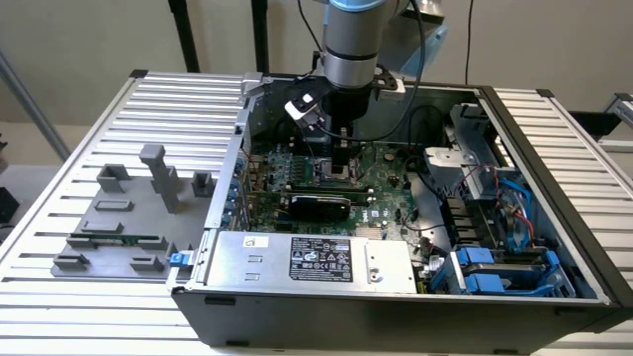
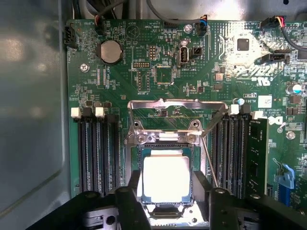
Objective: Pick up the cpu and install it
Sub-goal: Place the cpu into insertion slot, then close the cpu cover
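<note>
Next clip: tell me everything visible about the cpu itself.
The cpu is a small, flat, square chip with a bright silver metal top that glares under the light and a thin paler rim. It lies level and appears to sit in the socket of the green motherboard. The socket's metal retention frame is raised open beside it, and black memory slots run along both sides. The hand is directly over it; whether it touches the chip cannot be told.
</note>
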`<action>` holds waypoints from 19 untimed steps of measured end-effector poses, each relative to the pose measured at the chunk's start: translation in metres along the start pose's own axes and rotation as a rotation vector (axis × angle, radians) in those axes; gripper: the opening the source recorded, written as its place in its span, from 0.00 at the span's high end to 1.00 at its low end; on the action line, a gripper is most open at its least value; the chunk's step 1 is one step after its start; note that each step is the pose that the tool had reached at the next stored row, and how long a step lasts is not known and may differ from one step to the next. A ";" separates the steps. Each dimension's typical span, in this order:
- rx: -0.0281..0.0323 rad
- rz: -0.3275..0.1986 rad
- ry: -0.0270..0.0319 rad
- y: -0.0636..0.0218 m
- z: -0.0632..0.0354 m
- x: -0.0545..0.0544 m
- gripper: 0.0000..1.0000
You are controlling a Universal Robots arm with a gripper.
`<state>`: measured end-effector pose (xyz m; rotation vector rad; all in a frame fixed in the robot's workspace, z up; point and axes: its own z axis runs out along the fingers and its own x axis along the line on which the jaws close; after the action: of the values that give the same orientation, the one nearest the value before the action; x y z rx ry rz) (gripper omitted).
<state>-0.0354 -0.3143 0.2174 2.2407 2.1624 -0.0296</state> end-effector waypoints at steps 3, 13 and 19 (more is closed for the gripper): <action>-0.0002 0.000 0.0003 0.0000 -0.0003 0.000 0.59; -0.0001 0.000 0.0001 0.0000 -0.0003 0.000 0.89; -0.0001 0.000 0.0001 0.0000 -0.0003 0.000 0.89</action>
<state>-0.0354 -0.3143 0.2177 2.2407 2.1624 -0.0294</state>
